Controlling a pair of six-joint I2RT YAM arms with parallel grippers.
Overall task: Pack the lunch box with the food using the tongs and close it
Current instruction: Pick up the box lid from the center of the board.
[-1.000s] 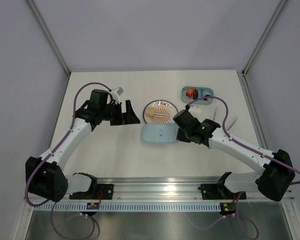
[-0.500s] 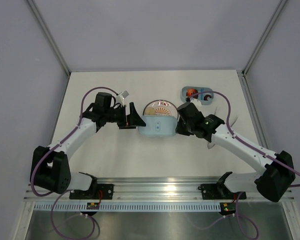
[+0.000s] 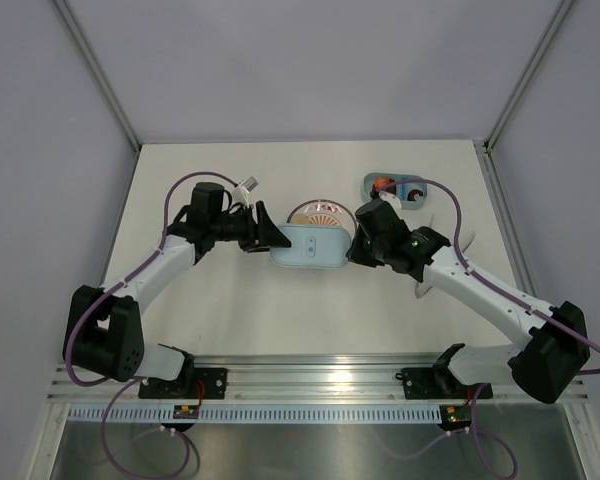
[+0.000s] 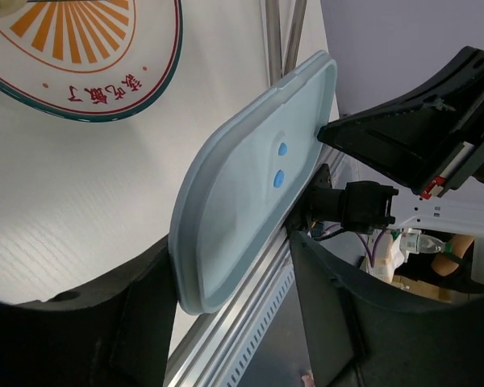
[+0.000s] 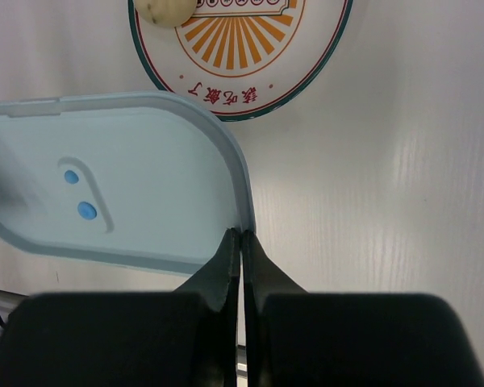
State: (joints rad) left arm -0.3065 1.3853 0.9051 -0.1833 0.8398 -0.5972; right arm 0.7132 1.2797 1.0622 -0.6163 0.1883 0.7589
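Lid (image 3: 308,247) has come up off the desk (image 3: 230,310), now partly before the plate (image 3: 320,211). Right gripper (image 3: 356,248) fingers (image 5: 226,262) pinch its rim. Left gripper (image 3: 270,240) fingers (image 4: 105,322) straddle its other end, grip unclear. Lunch box (image 3: 395,188) sits open, back right.

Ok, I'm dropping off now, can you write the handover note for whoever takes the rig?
Right gripper: shut on the rim at one end of the lid.
Left gripper: the lid's other end sits between its fingers; firm grip unclear.
Lid is held between the arms, just near of the plate.
Lunch box: far right, open, red-orange and dark food inside.
Done: food in the box, lid picked up.
Left: carry the lid over and press it shut. One pale piece lies on the plate; check whether it belongs in.
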